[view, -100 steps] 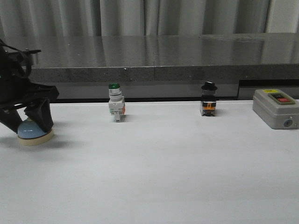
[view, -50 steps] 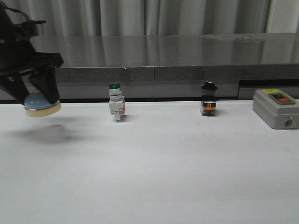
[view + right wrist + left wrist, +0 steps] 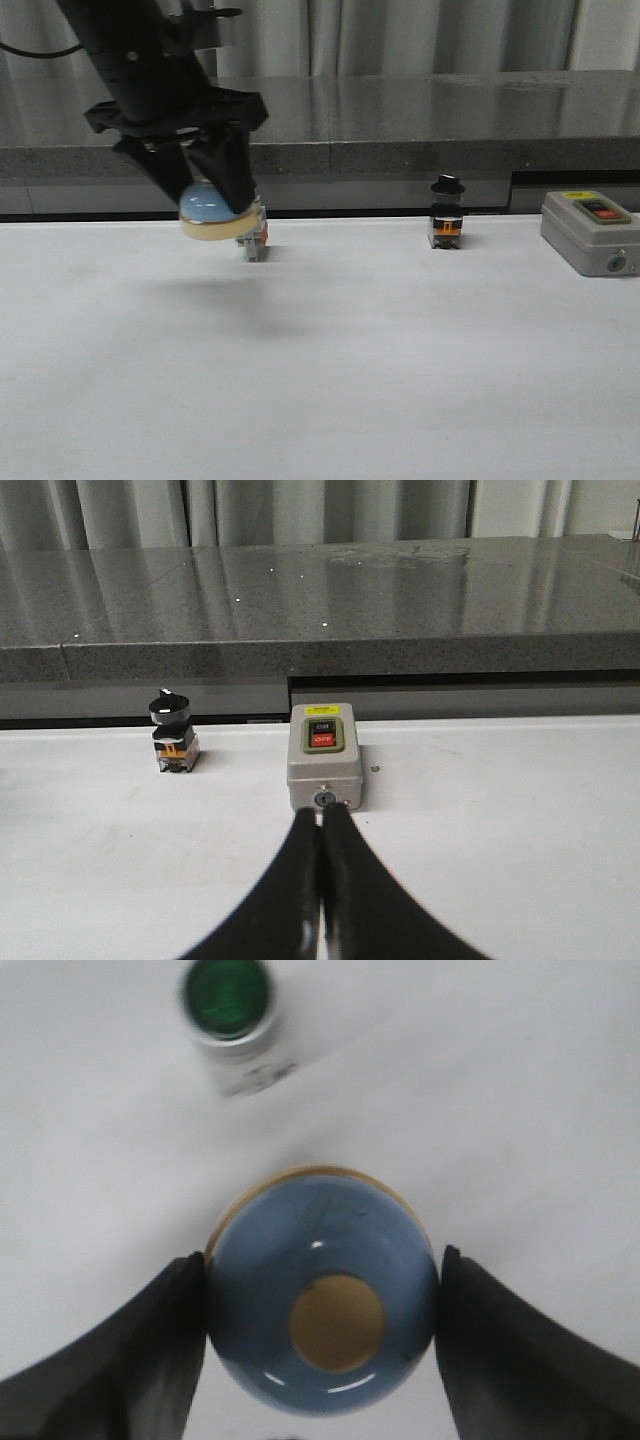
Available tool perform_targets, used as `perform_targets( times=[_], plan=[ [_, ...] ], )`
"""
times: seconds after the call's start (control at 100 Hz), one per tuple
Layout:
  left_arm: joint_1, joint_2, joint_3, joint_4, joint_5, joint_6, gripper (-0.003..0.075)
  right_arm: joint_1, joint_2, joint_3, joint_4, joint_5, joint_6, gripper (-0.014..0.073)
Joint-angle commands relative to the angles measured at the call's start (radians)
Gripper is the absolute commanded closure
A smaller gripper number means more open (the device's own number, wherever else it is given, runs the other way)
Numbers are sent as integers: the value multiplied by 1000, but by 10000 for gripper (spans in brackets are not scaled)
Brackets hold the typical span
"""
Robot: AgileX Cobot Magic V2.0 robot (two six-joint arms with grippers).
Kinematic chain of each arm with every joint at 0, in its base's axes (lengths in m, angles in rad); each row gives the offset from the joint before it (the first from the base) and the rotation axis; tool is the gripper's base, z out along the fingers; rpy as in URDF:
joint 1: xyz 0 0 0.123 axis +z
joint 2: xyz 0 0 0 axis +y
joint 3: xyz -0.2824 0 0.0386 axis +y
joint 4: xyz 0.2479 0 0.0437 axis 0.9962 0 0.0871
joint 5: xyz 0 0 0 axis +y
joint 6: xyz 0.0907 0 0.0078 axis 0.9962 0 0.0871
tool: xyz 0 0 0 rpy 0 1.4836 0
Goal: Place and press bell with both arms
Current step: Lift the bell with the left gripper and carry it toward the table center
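Observation:
My left gripper [image 3: 205, 185] is shut on the bell [image 3: 208, 212], a light-blue dome on a cream base, and holds it in the air above the white table, just in front of the green-capped switch [image 3: 252, 243]. In the left wrist view the bell [image 3: 322, 1300] sits between the two black fingers [image 3: 150, 1350], its cream button facing the camera. My right gripper [image 3: 320, 820] is shut and empty, low over the table just before the grey box [image 3: 323, 755]; it does not show in the front view.
The green-capped white switch [image 3: 229, 1005] stands behind the bell. A black-knob switch [image 3: 447, 213] stands at centre right, also in the right wrist view [image 3: 171, 732]. The grey box with red and black buttons [image 3: 590, 232] sits far right. A dark stone ledge [image 3: 400, 120] runs behind the table.
My left gripper has lifted the bell off the table at the far left and carried it up and to the right, to in front of the green-capped switch.

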Motion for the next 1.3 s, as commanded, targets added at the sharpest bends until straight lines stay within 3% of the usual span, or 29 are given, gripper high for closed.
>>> perform_targets(
  times=[0.0, 0.25, 0.57, 0.93, 1.18, 1.29],
  plan=[
    [-49, -52, -33, -9, -55, 0, 504, -5, -19, -14, -10, -78, -7, 652],
    [-172, -30, -33, -2, -98, 0, 504, -5, -19, -14, -10, -78, -7, 652],
    [-245, 49, -33, -7, -127, 0, 482, -5, -19, -14, -10, -78, -7, 652],
    [-245, 58, -33, -21, -137, 0, 141, -5, -19, -14, -10, -78, -7, 652],
    [-245, 56, -34, -21, -133, 0, 143, -5, -19, -14, -10, -78, -7, 652],
    [-245, 36, -34, -19, -135, 0, 220, -5, -19, -14, -10, -78, -7, 652]
  ],
)
